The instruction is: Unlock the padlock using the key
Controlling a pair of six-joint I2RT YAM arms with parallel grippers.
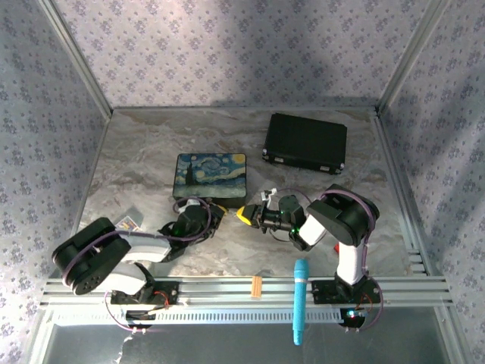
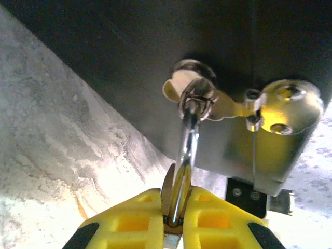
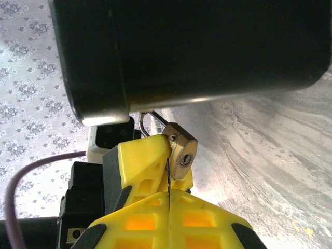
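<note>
The padlock point(image 3: 181, 150) is a small brass body with its keyhole facing the right wrist camera. Its silvery shackle point(image 2: 188, 137) runs up through the hasp point(image 2: 196, 97) on the front of the starry-night tin point(image 1: 211, 173). My left gripper point(image 2: 175, 208) is shut on the padlock point(image 2: 172, 197), seen edge-on there, and one of its yellow fingers point(image 3: 139, 158) shows beside the body. My right gripper point(image 3: 168, 193) is shut on the key point(image 3: 168, 175), a thin dark blade seen edge-on. Its tip stands at the body's edge, just left of the keyhole. Both grippers point(image 1: 244, 214) meet at the tin's front.
A black case point(image 1: 305, 142) lies at the back right. A blue tool point(image 1: 301, 299) and a small orange piece point(image 1: 256, 287) rest on the front rail. A small card point(image 1: 129, 222) lies at the front left of the marble table point(image 1: 144, 152).
</note>
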